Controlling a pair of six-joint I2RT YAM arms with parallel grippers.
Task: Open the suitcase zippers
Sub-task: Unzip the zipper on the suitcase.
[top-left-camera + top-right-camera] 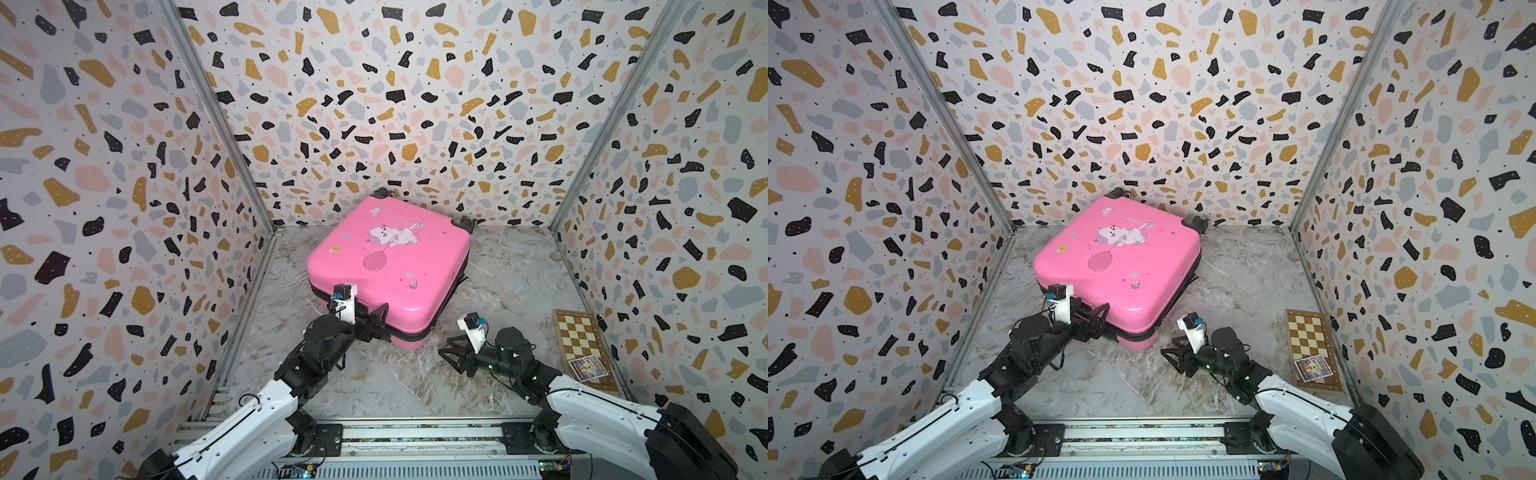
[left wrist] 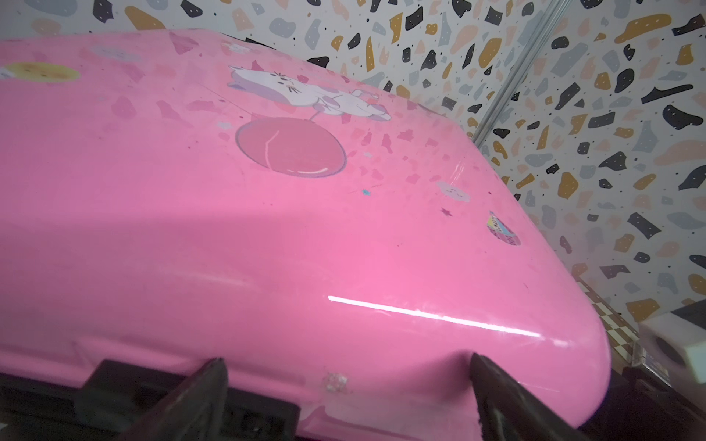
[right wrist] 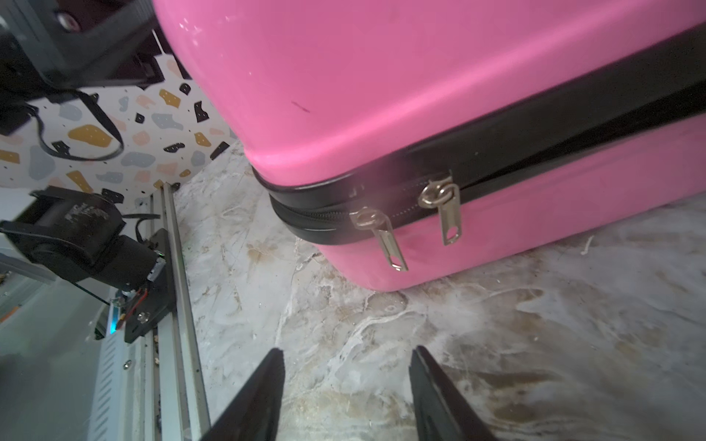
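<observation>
**A:** Where is the suitcase [image 1: 386, 266]?

**B:** It lies flat on the marble counter [image 1: 415, 386], mid-scene toward the far wall, with 1 corner pointing near. The shell is glossy pink with a white cat and a balloon printed on top. 2 black wheels [image 1: 467, 224] sit at the far side.

**A:** And the zippers?

**B:** A black zipper band [image 3: 515, 141] follows the seam. 2 silvery pulls [image 3: 449, 214] hang just beside each other at the near corner. I cannot tell whether the teeth past them are parted, because that spot is blurred. The band's far run is hidden behind the shell.

**A:** The fingers?

**B:** The left fingers [image 2: 198, 404] are spread wide with their tips against the shell's near-left edge, gripping nothing. They cover part of a black fitting [image 2: 126, 385] there. The right fingers [image 3: 259, 401] are about half apart with nothing between them. They are low over bare counter, near the pulls but not touching.

**A:** Anything else?

**B:** A wooden chessboard [image 1: 579, 345] lies near right by the wall, well apart from the case. A small printed card [image 1: 588, 368] rests on its near end.
</observation>
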